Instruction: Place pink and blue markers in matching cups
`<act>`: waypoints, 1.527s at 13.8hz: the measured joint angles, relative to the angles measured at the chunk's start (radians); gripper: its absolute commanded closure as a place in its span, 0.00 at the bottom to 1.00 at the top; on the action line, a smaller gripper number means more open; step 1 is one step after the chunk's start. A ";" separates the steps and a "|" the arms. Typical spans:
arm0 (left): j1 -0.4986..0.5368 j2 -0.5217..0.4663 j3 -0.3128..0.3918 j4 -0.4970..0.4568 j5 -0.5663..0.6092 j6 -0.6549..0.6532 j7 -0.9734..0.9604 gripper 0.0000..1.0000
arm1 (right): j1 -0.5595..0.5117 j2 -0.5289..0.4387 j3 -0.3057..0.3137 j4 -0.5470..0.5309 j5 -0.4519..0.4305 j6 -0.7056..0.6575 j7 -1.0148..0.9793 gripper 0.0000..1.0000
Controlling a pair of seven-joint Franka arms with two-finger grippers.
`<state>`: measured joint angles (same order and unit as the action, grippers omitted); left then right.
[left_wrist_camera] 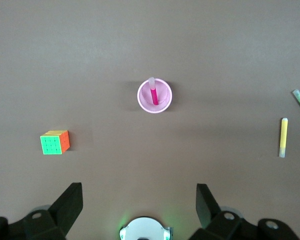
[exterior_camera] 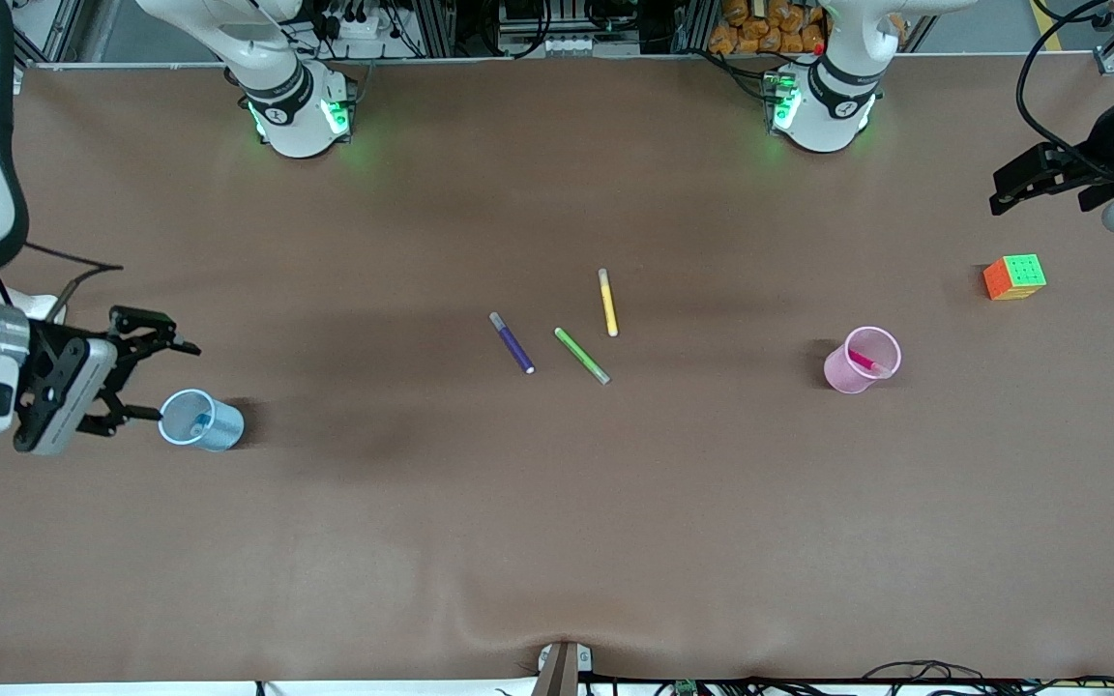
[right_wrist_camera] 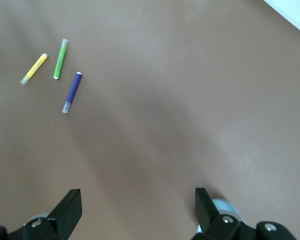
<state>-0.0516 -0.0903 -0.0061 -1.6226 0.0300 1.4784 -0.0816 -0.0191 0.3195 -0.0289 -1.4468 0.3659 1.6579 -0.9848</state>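
The pale pink cup [exterior_camera: 862,360] stands upright toward the left arm's end of the table, with the pink marker [exterior_camera: 864,362] inside it. The left wrist view shows this cup [left_wrist_camera: 154,96] and marker [left_wrist_camera: 153,92] from above. The pale blue cup [exterior_camera: 201,420] stands toward the right arm's end and holds the blue marker [exterior_camera: 199,423]. My right gripper [exterior_camera: 165,380] hangs open and empty high above the blue cup, whose rim [right_wrist_camera: 225,206] peeks out by one finger. My left gripper [exterior_camera: 1002,191] is open and empty over the table's edge at the left arm's end.
Three markers lie loose mid-table: purple [exterior_camera: 512,342], green [exterior_camera: 582,356] and yellow [exterior_camera: 607,302]. A colourful puzzle cube [exterior_camera: 1014,276] sits near the left gripper, farther from the front camera than the pink cup. The left arm's base [exterior_camera: 823,106] and the right arm's base [exterior_camera: 296,111] stand along the table's back edge.
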 measured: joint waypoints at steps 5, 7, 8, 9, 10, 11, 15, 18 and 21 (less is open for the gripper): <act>0.000 0.004 0.008 -0.004 0.000 0.025 0.001 0.00 | 0.008 -0.118 -0.014 -0.088 -0.071 -0.002 0.172 0.00; 0.000 0.004 0.009 -0.004 0.000 0.030 0.001 0.00 | 0.013 -0.138 -0.030 -0.109 -0.080 -0.005 0.212 0.00; 0.000 0.004 0.010 -0.004 0.000 0.032 0.001 0.00 | 0.013 -0.143 -0.038 -0.113 -0.081 -0.011 0.228 0.00; 0.001 0.004 0.011 -0.004 0.000 0.034 0.002 0.00 | 0.013 -0.145 -0.048 -0.116 -0.082 -0.016 0.256 0.00; 0.002 0.004 0.012 -0.005 0.000 0.034 0.002 0.00 | 0.012 -0.145 -0.056 -0.118 -0.083 -0.018 0.295 0.00; 0.003 0.004 0.013 -0.008 0.000 0.034 0.002 0.00 | 0.011 -0.147 -0.062 -0.118 -0.086 -0.018 0.342 0.00; 0.003 -0.010 0.010 -0.059 0.000 0.055 0.003 0.00 | 0.006 -0.199 -0.072 -0.133 -0.146 -0.030 0.564 0.00; 0.002 -0.067 0.001 -0.129 0.000 0.091 0.001 0.00 | -0.006 -0.251 -0.089 -0.175 -0.167 -0.032 0.654 0.00; 0.004 -0.098 0.001 -0.135 0.000 0.103 0.004 0.00 | -0.001 -0.270 -0.102 -0.187 -0.243 -0.031 0.737 0.00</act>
<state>-0.0478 -0.1880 -0.0051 -1.7572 0.0300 1.5810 -0.0775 -0.0197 0.0495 -0.1307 -1.6337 0.1226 1.6268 -0.2479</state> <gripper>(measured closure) 0.000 0.000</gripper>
